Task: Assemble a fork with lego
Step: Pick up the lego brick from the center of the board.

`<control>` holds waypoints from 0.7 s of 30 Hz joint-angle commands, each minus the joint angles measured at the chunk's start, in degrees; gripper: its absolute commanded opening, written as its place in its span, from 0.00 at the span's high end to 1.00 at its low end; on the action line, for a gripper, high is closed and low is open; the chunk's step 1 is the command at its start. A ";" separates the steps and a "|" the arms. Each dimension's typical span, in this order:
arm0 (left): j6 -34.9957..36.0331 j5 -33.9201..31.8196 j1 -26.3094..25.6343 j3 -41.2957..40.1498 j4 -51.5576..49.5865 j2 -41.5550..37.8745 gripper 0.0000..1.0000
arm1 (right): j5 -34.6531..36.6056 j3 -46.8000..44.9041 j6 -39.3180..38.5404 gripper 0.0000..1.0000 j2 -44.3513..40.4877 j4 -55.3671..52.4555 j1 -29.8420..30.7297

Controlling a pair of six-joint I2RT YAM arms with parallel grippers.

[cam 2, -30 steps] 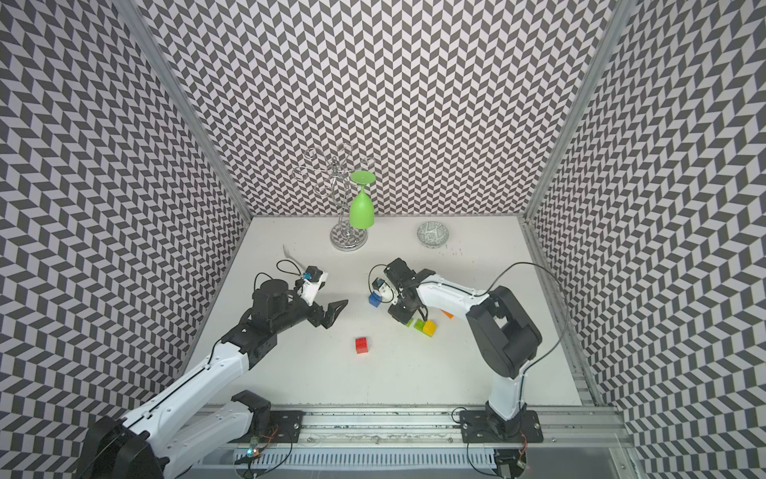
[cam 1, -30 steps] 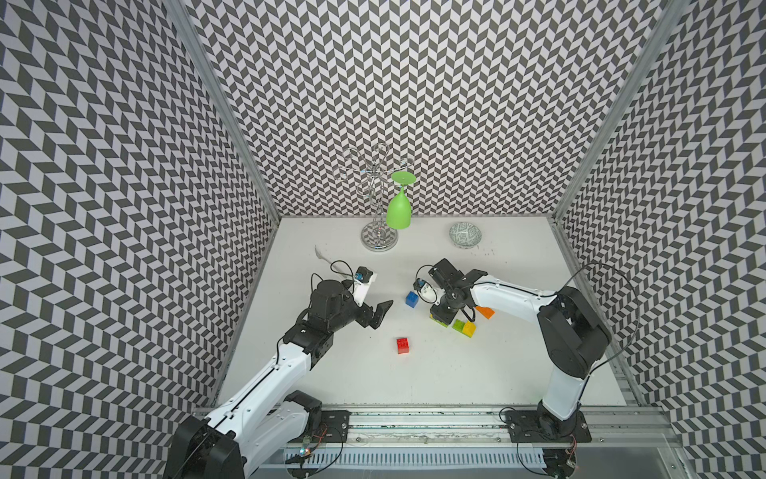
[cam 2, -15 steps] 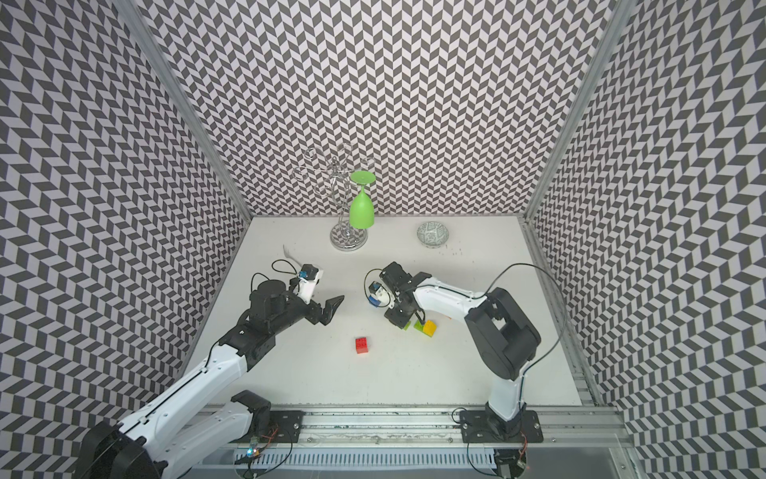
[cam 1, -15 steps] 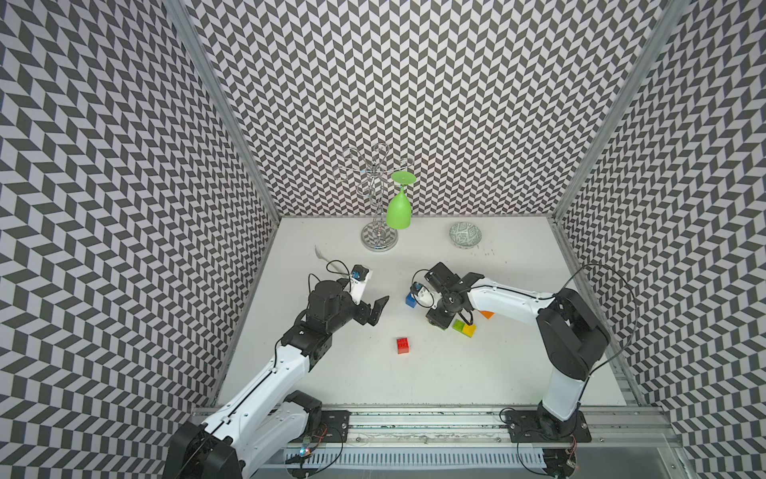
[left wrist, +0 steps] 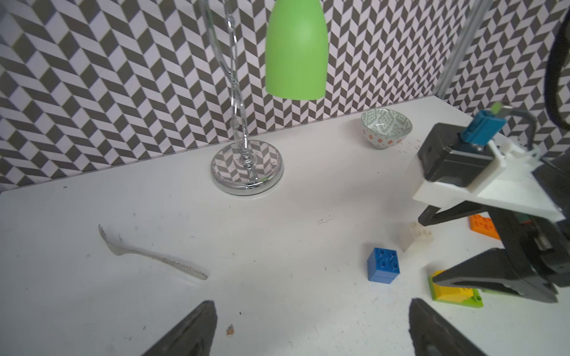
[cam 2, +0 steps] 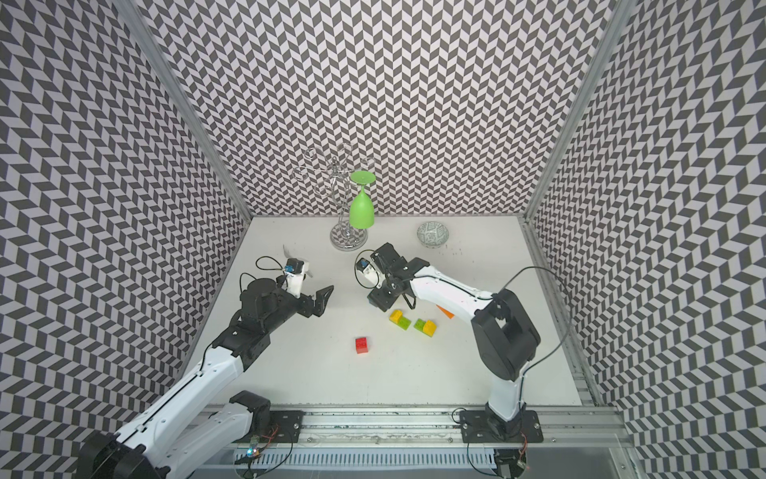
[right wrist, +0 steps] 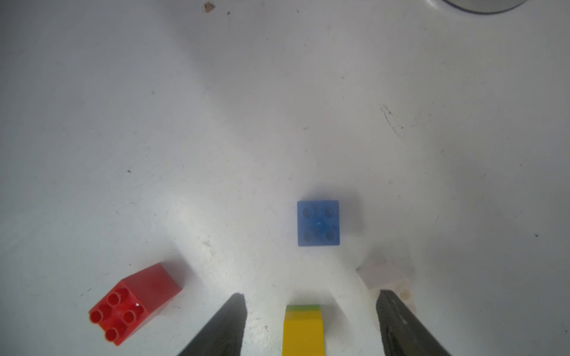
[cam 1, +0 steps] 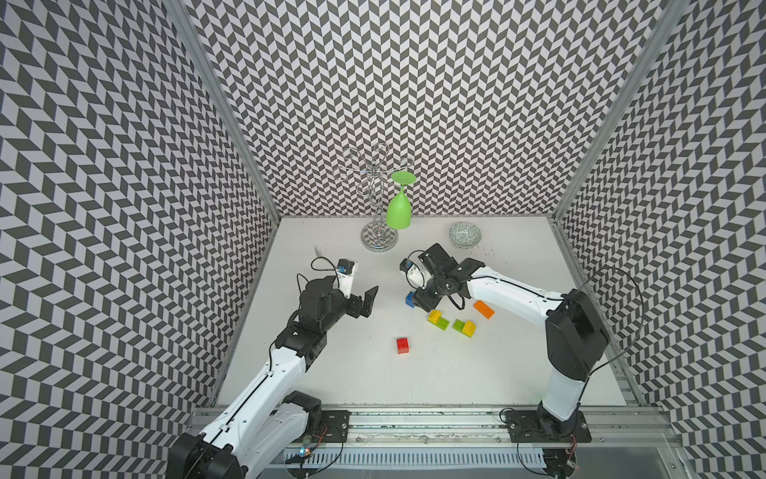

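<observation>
Sliding off the bricks it pressed a second ago, the right gripper (cam 1: 423,304) now hangs just beside the blue brick (cam 1: 410,299), fingers parted and empty. In both top views the studded plastic lego (cam 2: 400,319) lies loose on the matte white table (cam 1: 476,373), between centre and right edge, not yet assembled: a yellow-and-lime pair (cam 1: 438,319), its twin (cam 1: 464,327), an orange brick (cam 1: 483,309) and, nearer the front edge, a red brick (cam 1: 402,345). The left gripper (cam 1: 359,299) hovers toward the left edge. From the left wrist, its fingers (left wrist: 191,329) stand wide apart; a milky white brick (left wrist: 415,235) sits just beside the right gripper, and a pale plastic fork (left wrist: 148,255), chrome stand (left wrist: 246,188), green goblet (left wrist: 296,49) and patterned bowl (left wrist: 385,129) lie toward the back edge. From the right wrist, blue and red each show four round studs.
</observation>
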 commanded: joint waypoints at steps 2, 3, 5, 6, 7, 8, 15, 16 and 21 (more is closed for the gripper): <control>-2.82 -1.41 2.49 2.33 1.48 0.33 0.02 | -0.77 4.15 -0.04 0.31 5.10 1.02 0.62; -2.82 -1.47 2.68 2.22 1.48 0.64 0.01 | -0.74 5.09 -0.05 0.31 6.09 0.98 0.65; -2.73 -1.48 2.90 2.06 1.30 1.26 0.01 | -0.92 6.43 -0.17 0.31 7.75 1.09 0.78; -2.78 -1.44 2.99 2.15 1.09 1.61 0.01 | -0.66 6.86 -0.18 0.31 8.48 1.30 0.80; -2.81 -1.48 3.15 2.19 0.96 1.87 0.02 | -0.55 7.14 -0.14 0.31 9.14 1.31 0.88; -2.78 -1.51 3.25 2.26 0.93 2.06 0.01 | -0.41 7.48 -0.14 0.32 9.78 1.39 0.89; -2.59 -0.85 3.61 2.16 0.95 2.72 0.01 | 0.15 8.57 -0.29 0.34 13.53 0.44 0.80; -2.64 -0.87 3.61 2.18 0.95 2.75 0.01 | 0.14 8.51 -0.31 0.35 13.88 0.52 0.80; -2.46 -0.78 3.70 2.12 0.95 2.80 0.01 | 0.06 8.82 0.21 0.40 15.09 1.12 0.63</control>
